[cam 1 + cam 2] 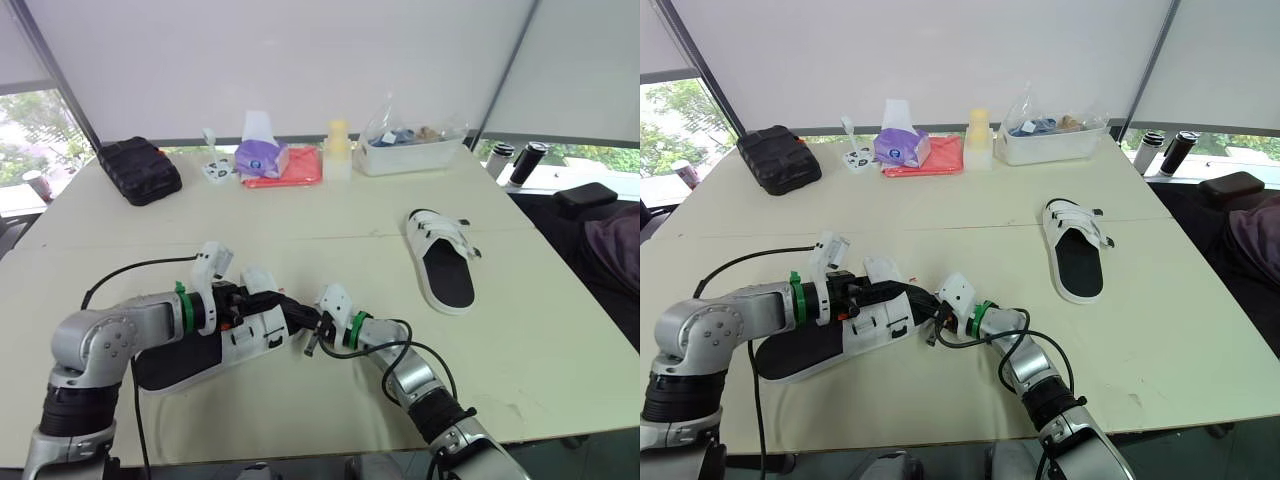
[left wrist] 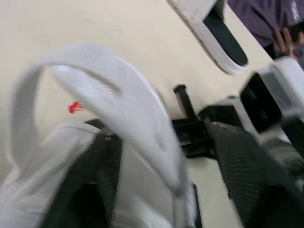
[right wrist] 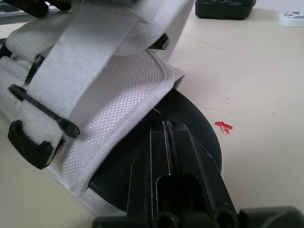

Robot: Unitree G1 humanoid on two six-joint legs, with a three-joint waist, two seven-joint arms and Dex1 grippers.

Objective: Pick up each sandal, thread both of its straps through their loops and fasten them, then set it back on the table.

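The right fingers [image 3: 167, 161] are pressed together with nothing seen between them, their tip resting on the black footbed at the toe end of the near sandal [image 1: 190, 358], just under the loose edge of its white woven upper. The right gripper [image 1: 312, 335] reaches in from the robot's right, low over the surface [image 1: 330, 220]. The left fingers [image 2: 244, 178] sit on either side of the same sandal's white upper and close against it, with a white strap [image 2: 118, 90] arching up between them, so the left gripper [image 1: 260, 302] has hold of the sandal from the other side. The two grippers almost meet at the sandal's front. The near sandal lies at the front of the surface with its heel toward the robot's left; black loops and a fuzzy strap end show on its side. A small red mark [image 3: 223, 126] sits on the surface just beside its toe. Black cables [image 1: 375, 350] trail from both wrists across the surface. The second sandal [image 1: 445, 262] lies well apart to the right, sole down, its straps across the front. Along the far edge stand a black case [image 1: 140, 170], a purple tissue pack [image 1: 262, 156], a red packet [image 1: 290, 170], a pale yellow bottle [image 1: 338, 148] and a clear tub [image 1: 412, 152]. A person in purple [image 1: 612, 250] sits at the right edge.
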